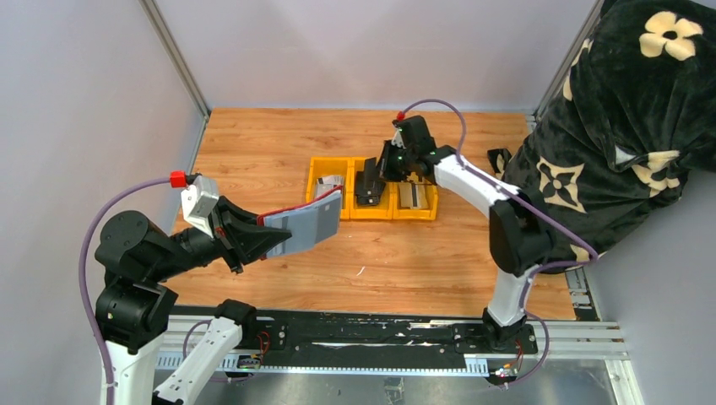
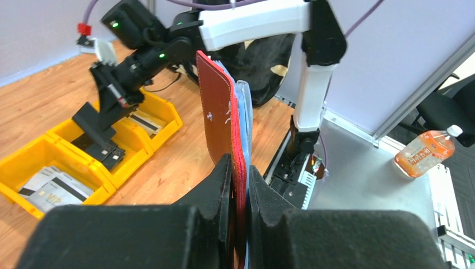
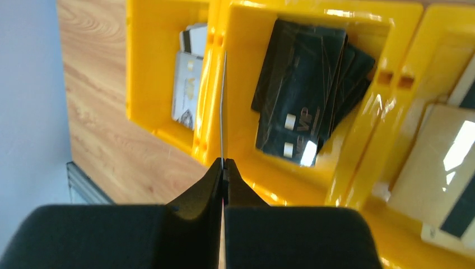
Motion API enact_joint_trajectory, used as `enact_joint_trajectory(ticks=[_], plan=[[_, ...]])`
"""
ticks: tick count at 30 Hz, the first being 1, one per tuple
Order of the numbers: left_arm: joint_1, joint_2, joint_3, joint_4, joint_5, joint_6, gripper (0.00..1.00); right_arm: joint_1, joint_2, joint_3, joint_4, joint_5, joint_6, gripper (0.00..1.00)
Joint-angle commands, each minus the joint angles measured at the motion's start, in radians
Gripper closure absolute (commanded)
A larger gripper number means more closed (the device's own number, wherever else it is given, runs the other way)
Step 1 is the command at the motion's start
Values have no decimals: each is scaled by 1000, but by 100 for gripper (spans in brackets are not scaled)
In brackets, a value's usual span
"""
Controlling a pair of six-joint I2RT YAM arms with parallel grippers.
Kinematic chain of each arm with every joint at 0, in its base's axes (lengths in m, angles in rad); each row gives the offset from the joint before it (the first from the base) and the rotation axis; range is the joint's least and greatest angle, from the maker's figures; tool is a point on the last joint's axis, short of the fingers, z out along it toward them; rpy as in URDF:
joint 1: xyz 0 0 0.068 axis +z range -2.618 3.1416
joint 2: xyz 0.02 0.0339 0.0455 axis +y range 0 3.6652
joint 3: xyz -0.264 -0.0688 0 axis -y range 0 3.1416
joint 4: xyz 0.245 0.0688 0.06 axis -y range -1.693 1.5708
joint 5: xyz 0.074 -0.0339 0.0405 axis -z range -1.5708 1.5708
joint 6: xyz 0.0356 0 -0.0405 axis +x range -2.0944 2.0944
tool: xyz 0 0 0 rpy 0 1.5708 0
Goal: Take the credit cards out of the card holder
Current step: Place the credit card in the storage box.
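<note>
While the task sits at its drop-off stage, your stock reads as follows, largest first.

1. Table: wooden top, below both pincers.
2. Yellow bins, three in a row, directly under the right pincer: left bin, middle bin, right bin.
3. Card holder: maroon outside, grey lining. It is clamped by one edge between the fingers of the left pincer, stands on edge off the table, and is well apart from the right pincer. You cannot tell whether any cards are left inside.
4. Sorted stacks: grey-white cards to the left of the right pincer, black cards under its tips, tan cards farthest right.
5. Credit card: one, seen edge-on, pinched in the right pincer's closed tips. It projects ahead of them over the middle bin. Its colour is not readable.

Step in hand, as judged: depositing one extracted card. Next move calls for you to part the tips.
</note>
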Motion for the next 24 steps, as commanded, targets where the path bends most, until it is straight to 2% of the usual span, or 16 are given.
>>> enact_joint_trajectory(ticks=[1,5,9,10,14,24], plan=[[1,-20,1,57,30,-28,100,36,148,150,-133,101,-33,100],[1,-26,6,78,42,-54,100,49,261,251,-166,113,-37,100],[1,-30,20,72,44,-50,100,61,310,298,-188,136,-41,100],[1,-31,20,68,44,-49,100,62,314,304,-195,147,-43,97],[1,-32,16,69,49,-54,100,78,288,294,-211,218,-49,75],[1,-32,27,83,65,-70,100,124,15,263,-204,266,-85,46]])
